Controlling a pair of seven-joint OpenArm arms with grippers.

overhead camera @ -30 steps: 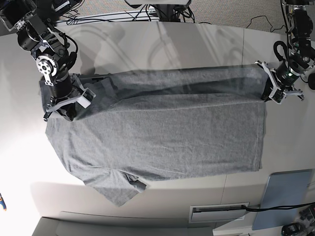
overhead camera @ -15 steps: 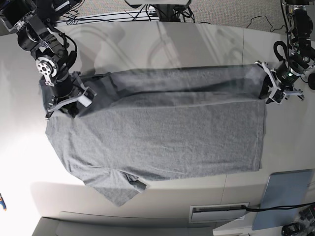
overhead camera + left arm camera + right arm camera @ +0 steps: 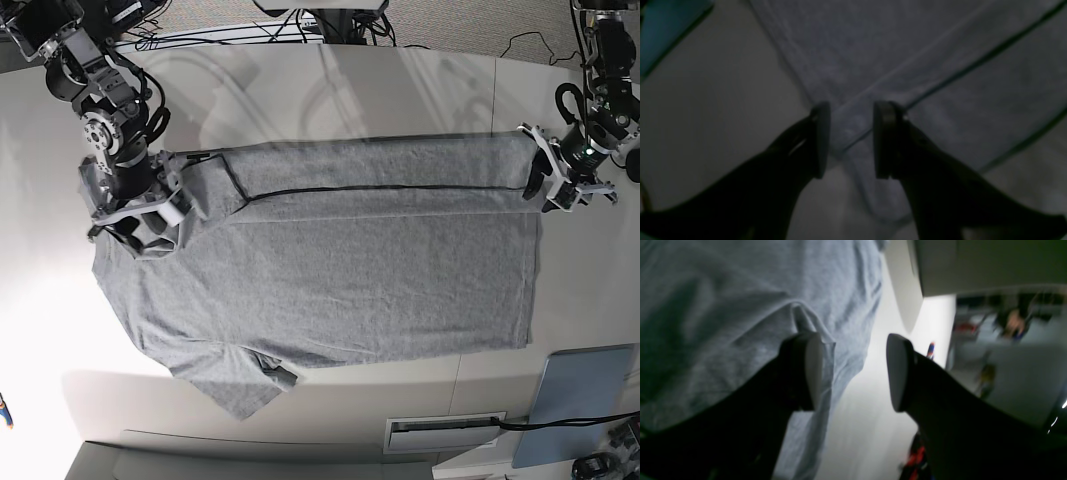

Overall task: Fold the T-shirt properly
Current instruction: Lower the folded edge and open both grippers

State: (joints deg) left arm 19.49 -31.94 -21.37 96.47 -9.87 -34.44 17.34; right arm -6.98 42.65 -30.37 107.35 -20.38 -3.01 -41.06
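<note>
Currently the large heather-grey cotton T-shirt [image 3: 330, 270] lies spread on the pale white surface [image 3: 300, 90], its far long edge folded over toward the middle into a band running from one arm to the other. One short sleeve [image 3: 235, 385] sticks out at the near edge, partly rumpled.

Left claw [image 3: 848, 140]: jaws parted to a moderate gap, pads clear of the cloth. A hemmed corner of the shirt lies on the surface between and just beyond the two fingers [image 3: 820, 140]; nothing is pinched.

Right claw [image 3: 853, 373]: jaws spread wide, gripping nothing. One pad [image 3: 810, 370] sits against or just above a fold edge of the grey fabric; the other hangs over bare surface. Contact cannot be confirmed because of blur.

In the base view both claws sit at opposite ends of the folded band.
</note>
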